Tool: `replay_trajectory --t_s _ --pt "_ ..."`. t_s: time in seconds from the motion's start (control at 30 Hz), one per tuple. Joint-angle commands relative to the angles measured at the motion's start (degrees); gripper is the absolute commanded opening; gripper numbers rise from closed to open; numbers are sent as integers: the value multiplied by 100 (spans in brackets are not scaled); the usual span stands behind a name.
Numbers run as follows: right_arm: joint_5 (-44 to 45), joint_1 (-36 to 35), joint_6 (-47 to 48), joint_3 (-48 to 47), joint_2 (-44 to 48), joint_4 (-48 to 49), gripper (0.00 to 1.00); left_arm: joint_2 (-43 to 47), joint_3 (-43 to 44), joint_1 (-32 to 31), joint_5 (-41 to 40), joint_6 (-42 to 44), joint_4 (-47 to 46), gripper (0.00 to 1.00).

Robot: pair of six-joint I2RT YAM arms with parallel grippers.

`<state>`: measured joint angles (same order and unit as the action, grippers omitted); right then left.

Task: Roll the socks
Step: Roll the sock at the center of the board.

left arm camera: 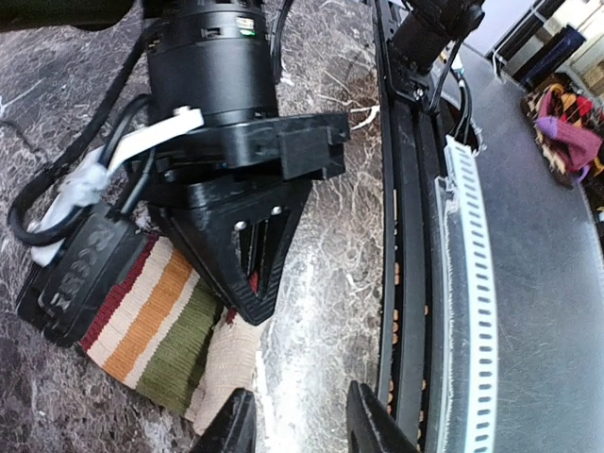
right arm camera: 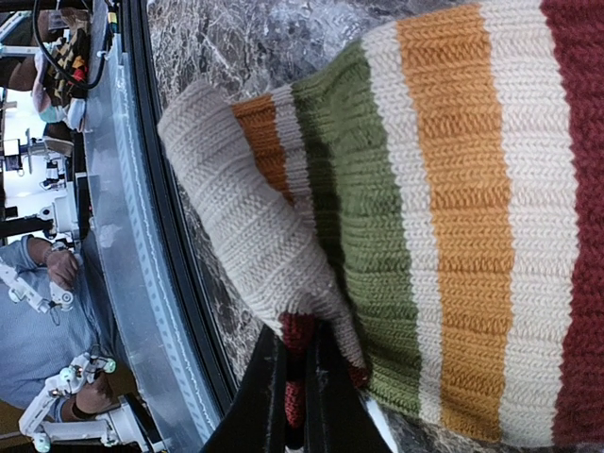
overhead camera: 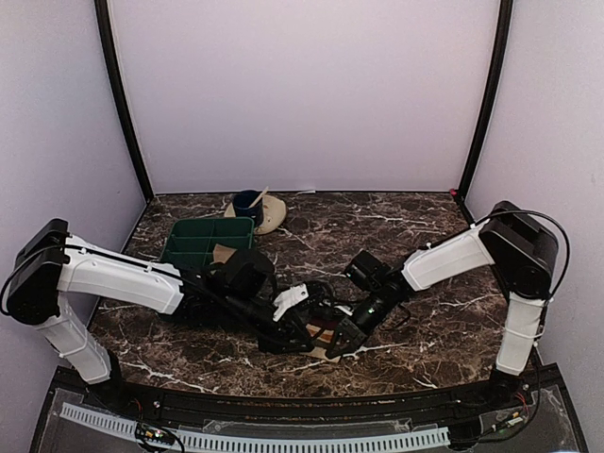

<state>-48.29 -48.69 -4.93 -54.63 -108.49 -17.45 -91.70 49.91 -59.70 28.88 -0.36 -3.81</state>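
The socks (overhead camera: 325,334) lie near the table's front edge, mostly hidden under both grippers in the top view. In the right wrist view the striped cloth (right arm camera: 453,189) fills the frame, with cream, olive, orange and dark red bands and a tan folded end. My right gripper (right arm camera: 300,396) is shut on a dark red bit of sock at that fold. It also shows in the left wrist view (left arm camera: 253,283) pressing on the sock (left arm camera: 151,326). My left gripper (left arm camera: 302,429) is open over bare marble, just left of the sock's tan end.
A green divided tray (overhead camera: 203,241) stands at the back left, with a beige saucer and blue cup (overhead camera: 257,209) behind it. The table's front edge with its black rail and white perforated strip (left arm camera: 467,283) lies close to the socks.
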Motion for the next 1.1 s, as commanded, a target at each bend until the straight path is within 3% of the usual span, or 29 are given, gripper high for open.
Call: replay_trajectory --t_s 0.0,0.57,1.07 --pt "332 -9 67 24 -355 -571 0 11 -50 -236 -866 567 53 35" --pt "191 6 36 -144 -376 -680 0 -423 201 -953 -2510 1780 371 35" --pt "119 10 62 -199 -386 -744 0 -670 220 -1185 -2875 2312 239 34"
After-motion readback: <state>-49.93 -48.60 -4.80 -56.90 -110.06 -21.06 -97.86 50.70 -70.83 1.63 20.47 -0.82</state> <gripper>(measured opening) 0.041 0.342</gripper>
